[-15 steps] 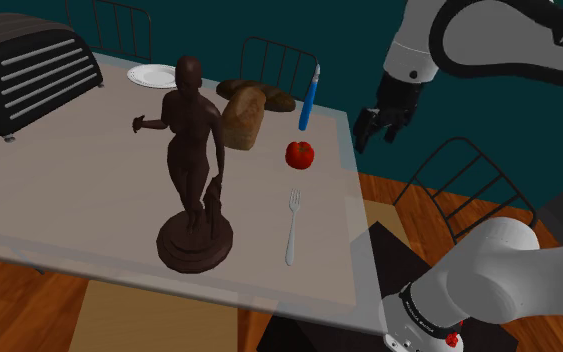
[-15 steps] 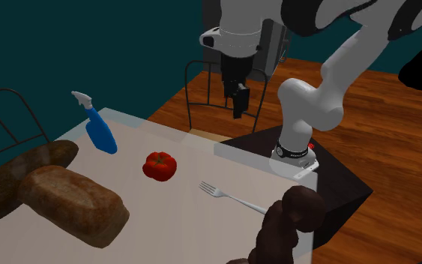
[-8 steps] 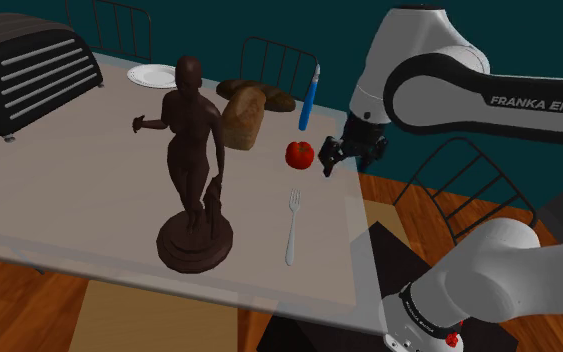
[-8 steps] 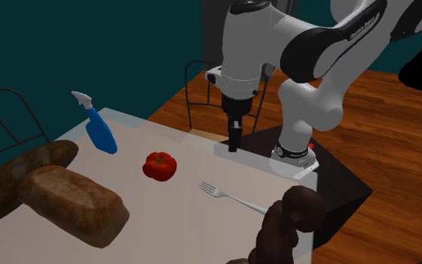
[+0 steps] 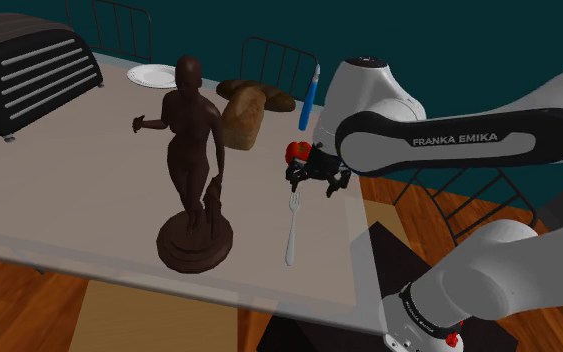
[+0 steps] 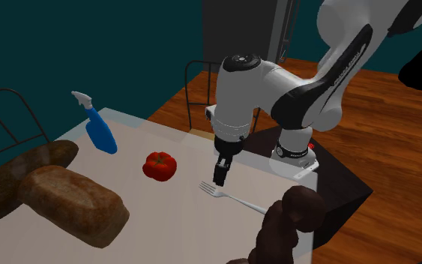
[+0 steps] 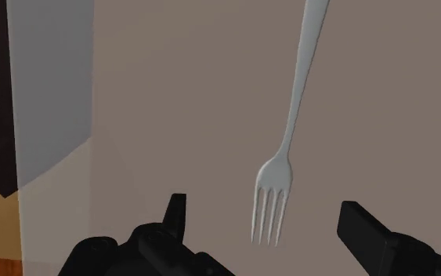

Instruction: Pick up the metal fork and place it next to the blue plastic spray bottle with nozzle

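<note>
The grey metal fork [image 5: 291, 228] [image 6: 231, 196] lies flat on the pale table, tines toward the red tomato [image 5: 296, 152] [image 6: 160, 166]. My black gripper [image 5: 316, 176] [image 6: 221, 174] hangs just above the tine end, fingers apart. In the wrist view the fork [image 7: 289, 133] lies below, its tines between the two fingers [image 7: 367, 231] of the open gripper [image 7: 269, 235], untouched. The blue spray bottle [image 5: 310, 98] [image 6: 98, 127] stands at the table's far edge beyond the tomato.
A dark brown statue [image 5: 192, 170] [image 6: 285, 229] stands near the fork. Bread loaves [image 5: 244, 112] [image 6: 70, 201], a white plate [image 5: 150, 75] and a black toaster [image 5: 24, 65] lie farther along the table. The table edge [image 5: 354, 240] runs beside the fork.
The arm has swung down and toward the shoulder view's left, bringing the gripper from above the table's far corner to just over the fork's tines. Nothing on the table moved.
</note>
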